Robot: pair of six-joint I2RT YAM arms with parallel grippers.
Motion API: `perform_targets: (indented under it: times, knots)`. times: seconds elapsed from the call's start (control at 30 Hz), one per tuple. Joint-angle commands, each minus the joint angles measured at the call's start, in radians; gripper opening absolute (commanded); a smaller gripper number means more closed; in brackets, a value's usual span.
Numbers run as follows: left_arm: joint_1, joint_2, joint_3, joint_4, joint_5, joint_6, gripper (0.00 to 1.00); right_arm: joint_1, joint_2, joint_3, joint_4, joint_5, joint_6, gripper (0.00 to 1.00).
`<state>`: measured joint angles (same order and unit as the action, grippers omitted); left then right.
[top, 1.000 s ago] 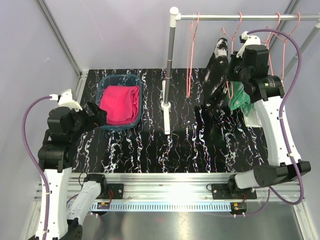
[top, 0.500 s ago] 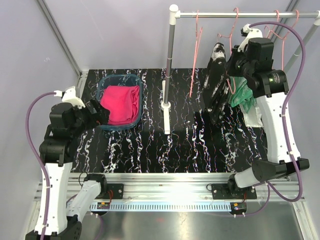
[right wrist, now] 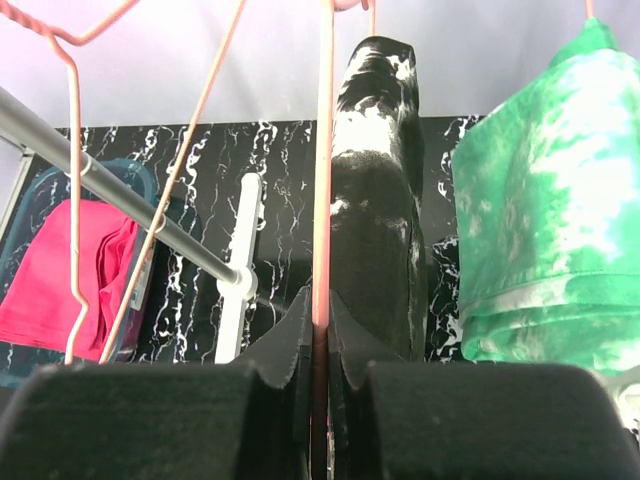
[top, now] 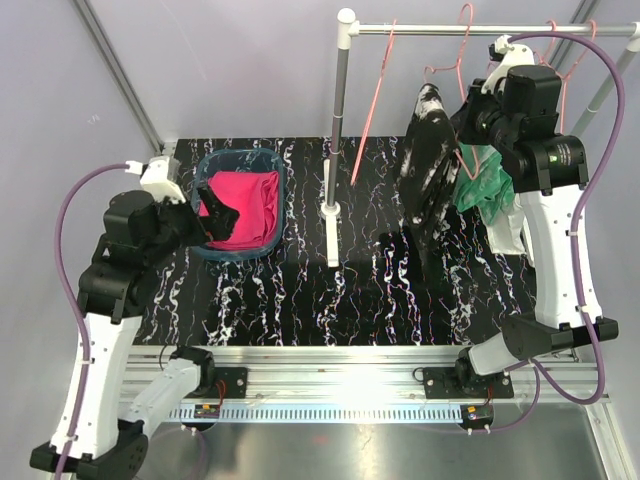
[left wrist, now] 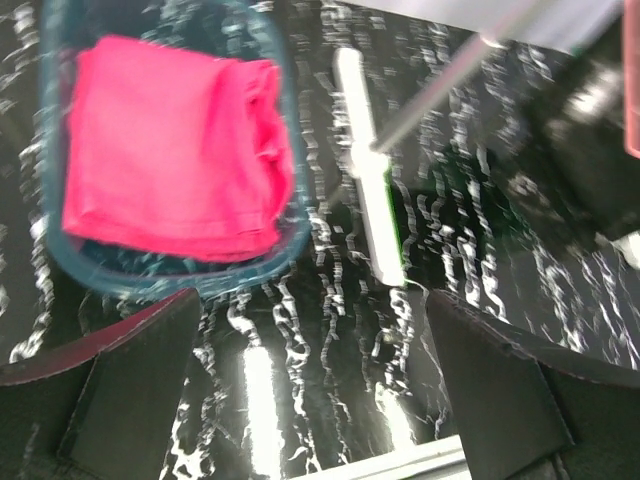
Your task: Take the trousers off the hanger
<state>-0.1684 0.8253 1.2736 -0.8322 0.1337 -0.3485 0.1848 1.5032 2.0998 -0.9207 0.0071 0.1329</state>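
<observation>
The right gripper point(right wrist: 322, 318), clenched on the thin pink wire hanger point(right wrist: 323, 150), has swung it leftward and tilted it. The limp black speckled trousers point(top: 428, 170) still drape it — removal looks unfinished. The left gripper point(left wrist: 312, 330) hangs spread above the soft magenta trousers point(left wrist: 170, 150), folded in the blue tub point(left wrist: 292, 215).

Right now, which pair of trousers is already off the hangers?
The magenta-pink pair, lying folded in the blue basket. The black speckled pair and the green mottled pair both hang from hangers.
</observation>
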Motion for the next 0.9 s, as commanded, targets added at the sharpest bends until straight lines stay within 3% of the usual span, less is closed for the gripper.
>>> perform_targets:
  times: [0.0, 0.23, 0.7, 0.87]
  knots:
    - [-0.101, 0.029, 0.076, 0.067, -0.057, 0.019, 0.99, -0.001, -0.061, 0.06, 0.23, -0.021, 0.004, 0.0]
    - [-0.354, 0.077, 0.141, 0.104, -0.25, 0.002, 0.99, -0.001, -0.098, 0.058, 0.286, -0.032, -0.007, 0.0]
    - [-0.735, 0.25, 0.345, 0.2, -0.479, 0.077, 0.99, -0.001, -0.19, 0.048, 0.253, -0.078, 0.034, 0.0]
    - [-0.982, 0.35, 0.477, 0.246, -0.702, 0.18, 0.99, -0.001, -0.277, -0.001, 0.197, -0.108, 0.079, 0.0]
